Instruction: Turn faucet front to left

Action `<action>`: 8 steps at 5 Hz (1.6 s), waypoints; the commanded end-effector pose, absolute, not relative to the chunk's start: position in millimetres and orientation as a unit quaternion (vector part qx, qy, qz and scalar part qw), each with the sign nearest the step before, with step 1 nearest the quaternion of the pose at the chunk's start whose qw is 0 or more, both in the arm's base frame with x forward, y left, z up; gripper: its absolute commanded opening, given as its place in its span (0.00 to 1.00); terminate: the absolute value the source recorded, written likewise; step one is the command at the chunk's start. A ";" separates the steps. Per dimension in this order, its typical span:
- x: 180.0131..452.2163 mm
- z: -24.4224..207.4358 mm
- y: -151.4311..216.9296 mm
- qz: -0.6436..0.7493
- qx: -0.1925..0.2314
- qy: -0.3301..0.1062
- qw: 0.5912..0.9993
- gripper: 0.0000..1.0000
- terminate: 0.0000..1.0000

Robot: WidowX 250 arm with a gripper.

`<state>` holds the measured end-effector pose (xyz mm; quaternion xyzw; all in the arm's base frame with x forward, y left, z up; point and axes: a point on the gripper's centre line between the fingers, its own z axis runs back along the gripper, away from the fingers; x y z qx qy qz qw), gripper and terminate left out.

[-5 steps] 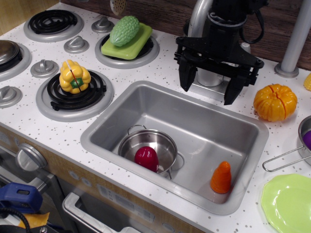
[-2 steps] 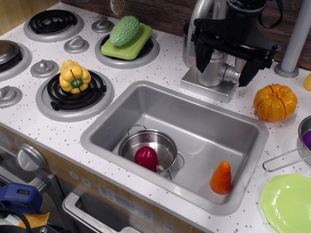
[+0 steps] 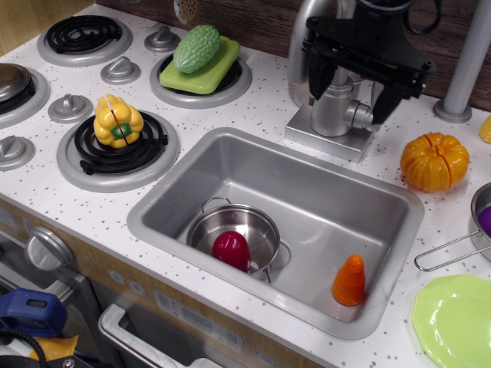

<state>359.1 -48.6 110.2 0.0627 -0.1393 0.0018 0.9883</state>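
White speckled desk (image 3: 253, 103) carries a steel sink (image 3: 399, 230), and behind its back rim stands the faucet (image 3: 331, 115) on its square base, its stubby lever sticking out to the right in the view. Black fingers (image 3: 354, 86) hang spread wide directly over the faucet, one on each side of its cylindrical body, gripping nothing. An orange pumpkin (image 3: 434, 160) lies off to their right in the view.
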 end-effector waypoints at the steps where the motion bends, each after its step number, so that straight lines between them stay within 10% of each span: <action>1: 368.6 116.0 -20.3 -0.019 0.067 -0.183 0.981 1.00 0.00; 8: 413.0 117.7 47.0 -0.095 0.067 -0.213 0.970 1.00 0.00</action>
